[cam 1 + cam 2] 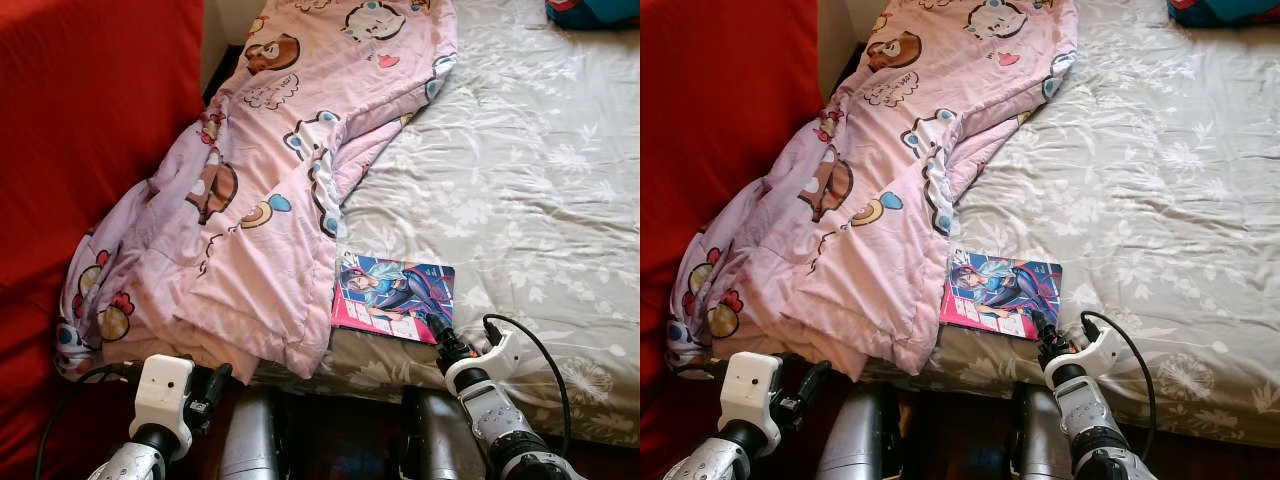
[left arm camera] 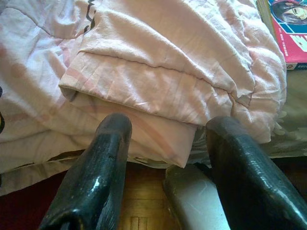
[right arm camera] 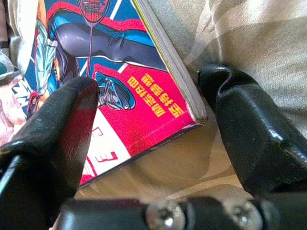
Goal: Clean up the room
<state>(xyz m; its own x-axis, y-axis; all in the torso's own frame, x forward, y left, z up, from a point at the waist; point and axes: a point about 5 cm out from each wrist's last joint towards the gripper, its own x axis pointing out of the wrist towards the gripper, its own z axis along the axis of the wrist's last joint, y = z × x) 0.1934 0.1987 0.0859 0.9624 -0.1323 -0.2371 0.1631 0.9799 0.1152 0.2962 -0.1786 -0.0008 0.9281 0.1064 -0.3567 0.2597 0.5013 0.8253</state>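
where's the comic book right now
The comic book lies flat on the bed near its front edge, beside the pink blanket, with the right gripper open at its near right corner.

The bed [image 1: 540, 170] wears a grey sheet with a pale leaf pattern. A pink cartoon-print blanket [image 1: 270, 190] lies rumpled along its left side, spilling over the near edge. Just beside the blanket, a comic book [image 1: 393, 296] lies flat near that edge.

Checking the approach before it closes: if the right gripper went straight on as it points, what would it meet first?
Most likely the comic book: the right gripper is open around its near corner on the bed sheet.
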